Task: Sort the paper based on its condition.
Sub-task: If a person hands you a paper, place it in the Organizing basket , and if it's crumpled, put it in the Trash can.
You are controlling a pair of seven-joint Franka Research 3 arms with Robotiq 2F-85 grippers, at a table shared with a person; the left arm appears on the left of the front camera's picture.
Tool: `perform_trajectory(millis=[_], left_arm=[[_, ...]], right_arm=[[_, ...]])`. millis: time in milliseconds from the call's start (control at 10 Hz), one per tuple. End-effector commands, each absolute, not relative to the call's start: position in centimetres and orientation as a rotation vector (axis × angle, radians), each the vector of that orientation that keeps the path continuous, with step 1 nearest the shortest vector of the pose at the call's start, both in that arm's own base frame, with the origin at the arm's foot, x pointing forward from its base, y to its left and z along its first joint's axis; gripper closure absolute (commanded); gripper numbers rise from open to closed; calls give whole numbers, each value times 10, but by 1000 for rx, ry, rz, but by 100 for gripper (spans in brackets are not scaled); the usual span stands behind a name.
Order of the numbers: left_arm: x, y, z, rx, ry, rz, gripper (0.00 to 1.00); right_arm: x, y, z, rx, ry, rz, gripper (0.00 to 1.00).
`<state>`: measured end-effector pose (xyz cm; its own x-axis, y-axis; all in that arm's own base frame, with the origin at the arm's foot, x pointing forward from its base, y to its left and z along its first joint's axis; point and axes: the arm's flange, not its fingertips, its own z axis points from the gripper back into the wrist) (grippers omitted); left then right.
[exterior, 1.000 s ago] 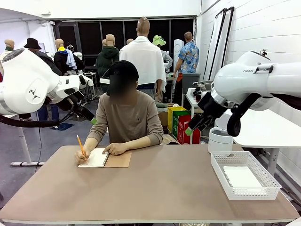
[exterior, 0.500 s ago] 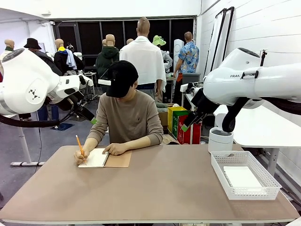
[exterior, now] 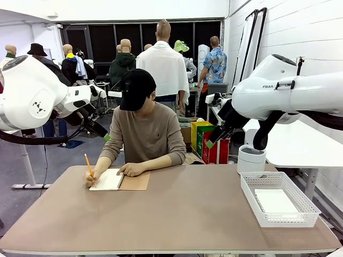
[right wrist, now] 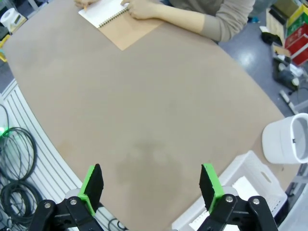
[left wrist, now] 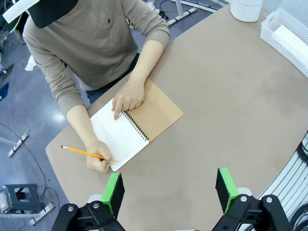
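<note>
In the front view the tabletop spans the lower frame. A notebook lies open near its far edge, left of centre, in front of the seated person. One hand rests on the notebook; the other hand holds a pencil at its left side. At lower right a basket stands on the tabletop with the paper inside. A round container stands just behind it.

The right arm is holding still. The right gripper is keeping its height. The person's hand is moving the pencil across the notebook.
</note>
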<state>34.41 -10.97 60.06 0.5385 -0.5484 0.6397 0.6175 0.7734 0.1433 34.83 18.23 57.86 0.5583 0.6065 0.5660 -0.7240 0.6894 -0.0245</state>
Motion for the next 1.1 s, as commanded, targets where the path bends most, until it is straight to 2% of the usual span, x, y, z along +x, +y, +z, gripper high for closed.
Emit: perform_trajectory(millis=[0,1000], left_arm=[[345,-109,601,-113,-732,-699,0],[345,-109,601,-113,-732,-699,0]], right_arm=[[347,183,578,217,-567,792,0],[347,183,578,217,-567,792,0]])
